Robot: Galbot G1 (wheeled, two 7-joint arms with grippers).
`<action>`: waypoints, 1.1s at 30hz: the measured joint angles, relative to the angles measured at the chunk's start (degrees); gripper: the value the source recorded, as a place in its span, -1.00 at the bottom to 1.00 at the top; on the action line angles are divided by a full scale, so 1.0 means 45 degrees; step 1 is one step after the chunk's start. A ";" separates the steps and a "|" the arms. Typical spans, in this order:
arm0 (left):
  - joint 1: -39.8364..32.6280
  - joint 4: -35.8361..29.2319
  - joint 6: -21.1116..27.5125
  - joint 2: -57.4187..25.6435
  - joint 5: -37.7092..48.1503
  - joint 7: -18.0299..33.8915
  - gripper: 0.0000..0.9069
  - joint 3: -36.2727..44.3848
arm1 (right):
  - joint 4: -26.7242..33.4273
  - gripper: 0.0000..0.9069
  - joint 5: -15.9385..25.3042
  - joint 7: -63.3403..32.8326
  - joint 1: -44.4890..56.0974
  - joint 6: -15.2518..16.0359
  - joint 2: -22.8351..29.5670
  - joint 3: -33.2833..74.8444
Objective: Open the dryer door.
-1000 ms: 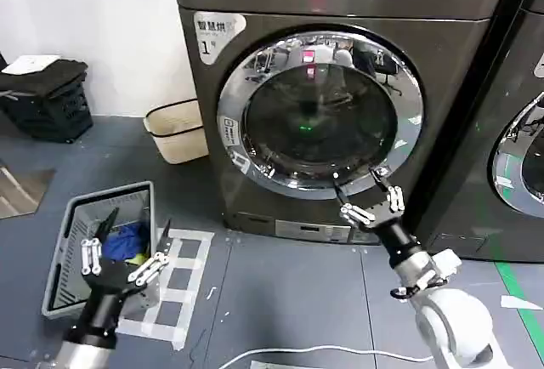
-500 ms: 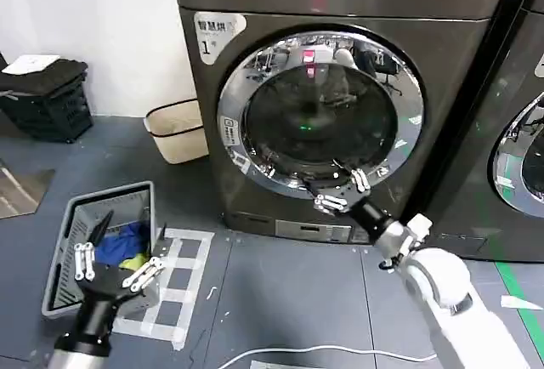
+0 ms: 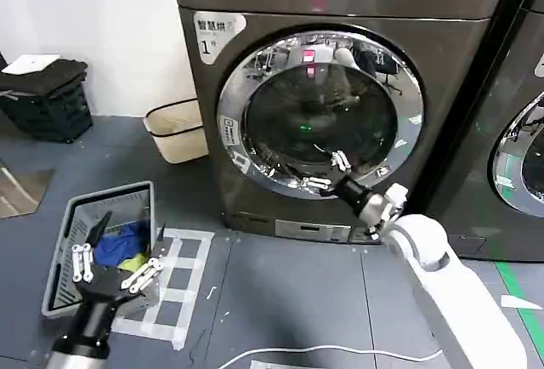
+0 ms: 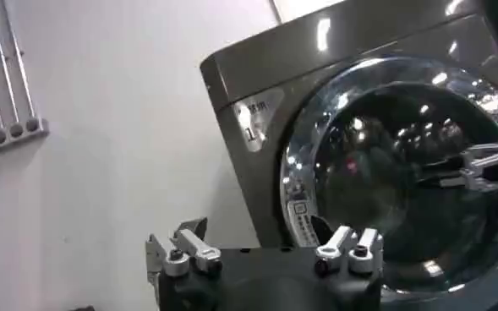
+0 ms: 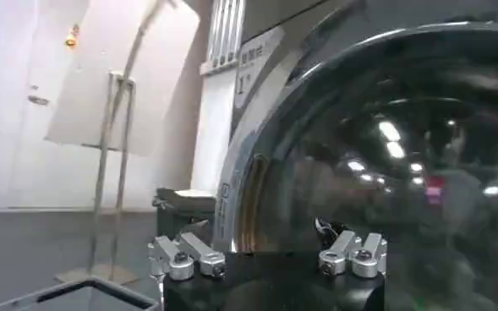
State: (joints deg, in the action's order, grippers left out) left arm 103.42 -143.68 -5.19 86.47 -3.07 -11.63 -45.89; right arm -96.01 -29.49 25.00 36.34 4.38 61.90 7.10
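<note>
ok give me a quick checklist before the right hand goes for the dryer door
1. Dryer door shut, chrome ring flush with the machine front: ok, nothing opened yet.
2. Right hand at the door's lower rim, fingers apart: ok.
3. Right hand touching or hooked on the rim: cannot tell; the right wrist view has the glass very near.
4. Door handle or latch located: cannot tell, none is plain to see.
5. Left hand parked low over the grey laundry basket, away from the door: ok.
6. Floor before the door free for the swing: ok, the beige bin stands off to the side.
</note>
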 joint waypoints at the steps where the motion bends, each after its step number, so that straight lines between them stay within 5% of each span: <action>1: 0.0000 0.0005 0.0001 0.0008 -0.0001 0.0000 1.00 -0.0003 | 0.0074 1.00 0.0000 -0.0013 -0.0135 -0.0005 0.0043 -0.0105; 33: 0.0137 -0.0052 -0.0144 0.0121 -0.0043 -0.0028 1.00 -0.0249 | 0.2843 1.00 0.0504 0.0026 -0.2870 -0.0226 0.1500 -0.2301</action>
State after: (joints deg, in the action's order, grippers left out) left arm 104.03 -143.91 -5.84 87.01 -3.26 -11.76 -47.01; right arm -83.21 -27.22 25.12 23.42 3.36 68.65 -3.25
